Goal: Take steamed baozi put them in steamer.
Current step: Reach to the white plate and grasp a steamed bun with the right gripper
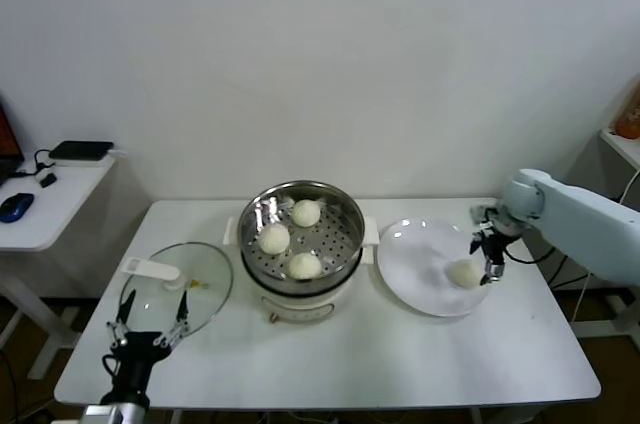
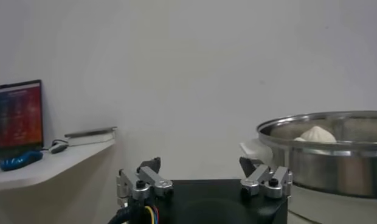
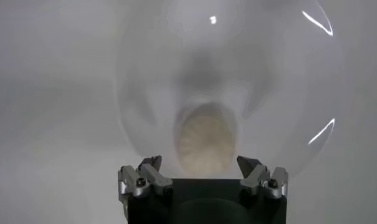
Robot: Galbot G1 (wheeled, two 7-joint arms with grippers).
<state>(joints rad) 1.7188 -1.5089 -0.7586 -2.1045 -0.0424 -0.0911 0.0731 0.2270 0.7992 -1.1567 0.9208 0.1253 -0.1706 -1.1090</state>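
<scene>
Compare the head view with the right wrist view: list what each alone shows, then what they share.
Head view only: the steamer holding three baozi, the glass lid beside it, the left claw open near the table's front edge, and a side desk with a blue mouse.

Right wrist view only: the fine pleats on the last baozi, seen close between the open fingers.

Both: the right claw open over that baozi on the white plate.
</scene>
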